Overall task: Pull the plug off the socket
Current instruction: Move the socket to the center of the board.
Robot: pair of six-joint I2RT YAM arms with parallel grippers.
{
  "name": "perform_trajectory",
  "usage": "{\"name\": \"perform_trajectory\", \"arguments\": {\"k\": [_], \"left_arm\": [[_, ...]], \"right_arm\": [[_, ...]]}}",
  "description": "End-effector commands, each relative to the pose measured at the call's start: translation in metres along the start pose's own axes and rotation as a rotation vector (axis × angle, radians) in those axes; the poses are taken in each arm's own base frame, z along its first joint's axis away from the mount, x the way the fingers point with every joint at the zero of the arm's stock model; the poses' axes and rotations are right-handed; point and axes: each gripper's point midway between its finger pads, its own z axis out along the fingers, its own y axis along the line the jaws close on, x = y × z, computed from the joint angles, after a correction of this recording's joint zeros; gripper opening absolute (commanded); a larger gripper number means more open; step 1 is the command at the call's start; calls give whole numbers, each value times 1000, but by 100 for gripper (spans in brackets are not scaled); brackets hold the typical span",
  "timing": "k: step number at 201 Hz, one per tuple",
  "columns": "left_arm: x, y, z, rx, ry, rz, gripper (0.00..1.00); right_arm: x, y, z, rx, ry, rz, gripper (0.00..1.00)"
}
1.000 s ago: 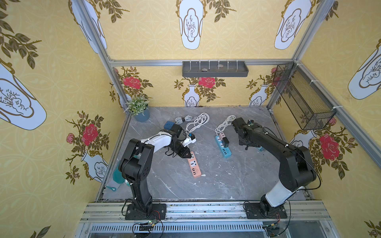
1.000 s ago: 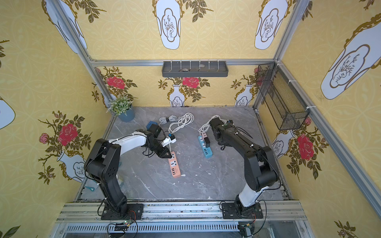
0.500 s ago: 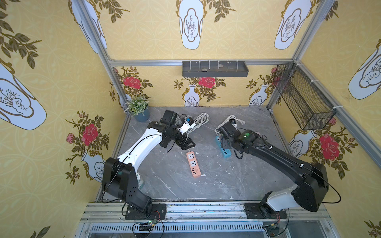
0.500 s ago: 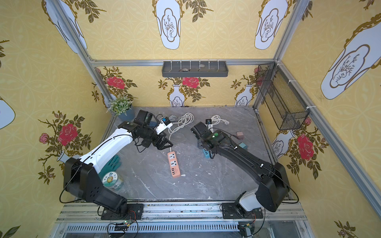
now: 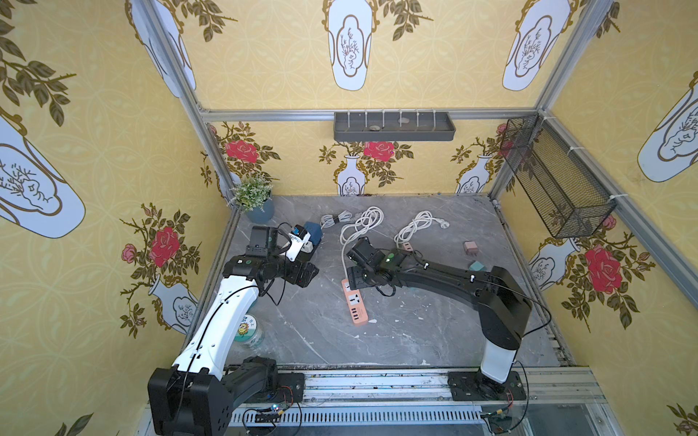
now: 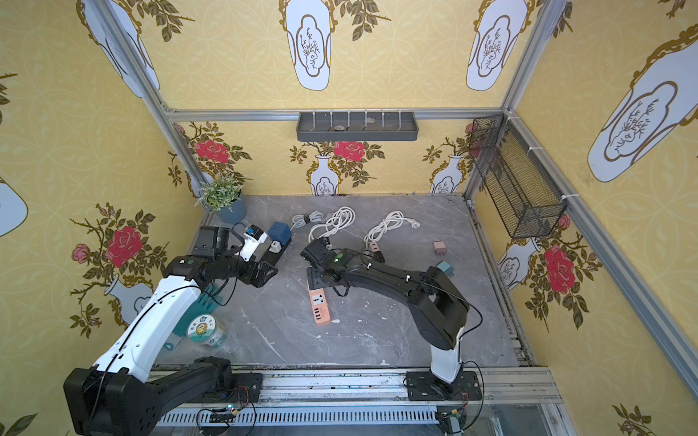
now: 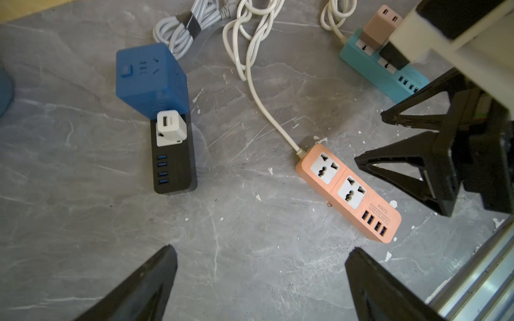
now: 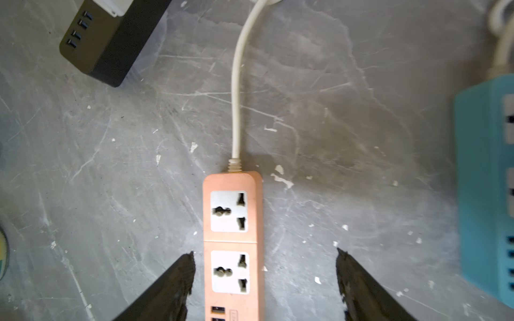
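Grey marble-patterned tabletop (image 5: 415,332), scuffed with white flecks. Near left edge: one clear jar with a green-and-yellow lid (image 6: 206,332), beside a teal glove (image 6: 200,302).

Centre: one orange power strip (image 5: 355,304), both sockets bare, USB ports at its near end, white cord (image 7: 267,111) leaving its far end toward a coil. Right gripper (image 8: 264,280) hangs directly over this strip, jaws spread either side of it with nothing between them.

Left of centre: left gripper (image 7: 261,278), jaws wide apart and holding nothing, over bare table. Just beyond it, one black power strip (image 7: 173,166) carrying a white plug (image 7: 170,125) tilted in its socket and a blue cube adapter (image 7: 150,80) at its far end.

Right of centre: one teal power strip (image 7: 383,72), with a tan plug (image 7: 379,26) and a black plug (image 7: 393,57) seated in it. Further right, loose on the table: one pink adapter (image 5: 470,248) and one teal adapter (image 5: 476,266), near each other.

Far row: bundled grey cable (image 7: 180,27), two white cord coils, potted plant (image 5: 253,196) in the far left corner.
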Motion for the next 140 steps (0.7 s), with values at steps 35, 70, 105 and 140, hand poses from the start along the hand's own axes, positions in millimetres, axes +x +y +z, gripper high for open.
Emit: {"name": "perform_trajectory", "arguments": {"k": [35,70,105,140], "left_arm": [[18,-5,14,33,13,-18,100],[22,-7,15,39,2,-8,100],[22,-7,15,39,-1,-2,100],[24,-9,16,49,5,-1,100]], "right_arm": [[14,16,35,-16,71,0,84],[22,8,55,66,107,-16,86],[21,5,67,91,118,-12,81],[11,-11,72,124,108,46,62]]}}
